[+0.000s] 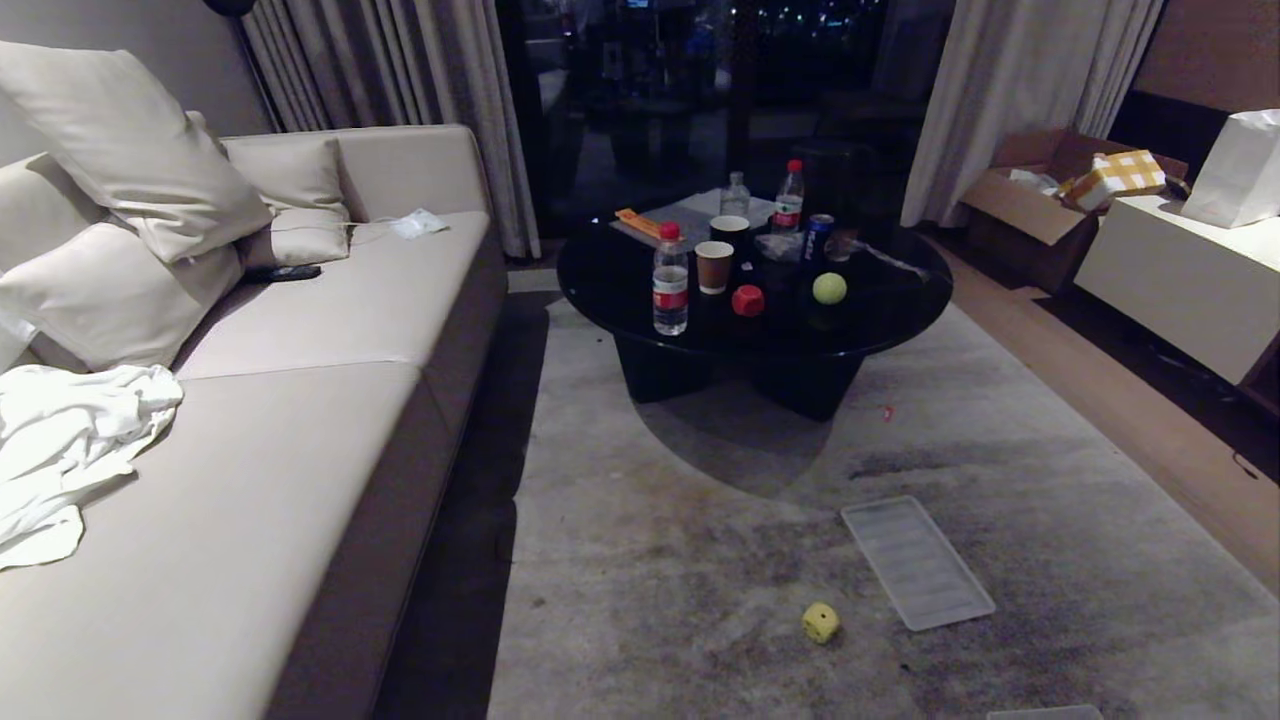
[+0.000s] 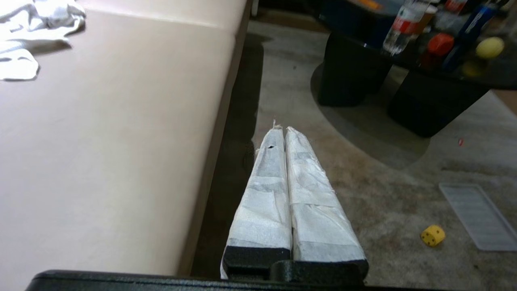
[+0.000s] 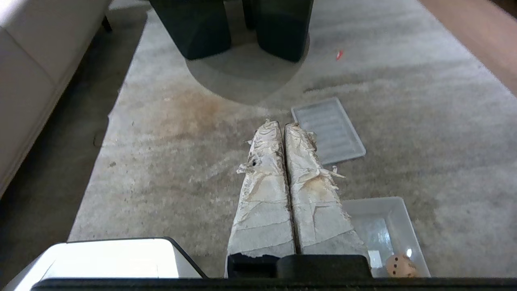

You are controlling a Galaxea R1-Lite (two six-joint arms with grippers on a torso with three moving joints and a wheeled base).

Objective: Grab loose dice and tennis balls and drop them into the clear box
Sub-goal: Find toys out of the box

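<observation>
From the head camera you see neither arm. A yellow die (image 1: 820, 622) lies on the rug (image 1: 700, 560), just beside the near corner of a flat clear lid (image 1: 916, 562). Farther off stands a round black counter (image 1: 900, 290); on it a red die (image 1: 747, 300) and a tennis ball (image 1: 829, 288) sit near each other, to the right of a water bottle (image 1: 670, 279) and a paper cup (image 1: 714, 267). A sofa (image 1: 300, 420) runs along your left, with a white cloth (image 1: 70, 440) on its seat. A sliver of the clear box (image 1: 1045, 713) shows at the bottom edge.

In the left wrist camera, your left claw (image 2: 282, 128) is clenched on nothing, taped fingers pressed together, hanging over the rug's edge by the sofa. The yellow die (image 2: 432, 235) lies well off to one side, next to the lid (image 2: 474, 214); the red die (image 2: 440, 43) and ball (image 2: 489, 47) show on the counter (image 2: 497, 76).

In the right wrist camera, your right claw (image 3: 279, 124) is likewise clenched and empty, above the rug. The clear box (image 3: 398, 220) sits on the rug beside the claw's base, with a brown die (image 3: 400, 266) inside. The lid (image 3: 328, 128) lies just past the fingertips.
</observation>
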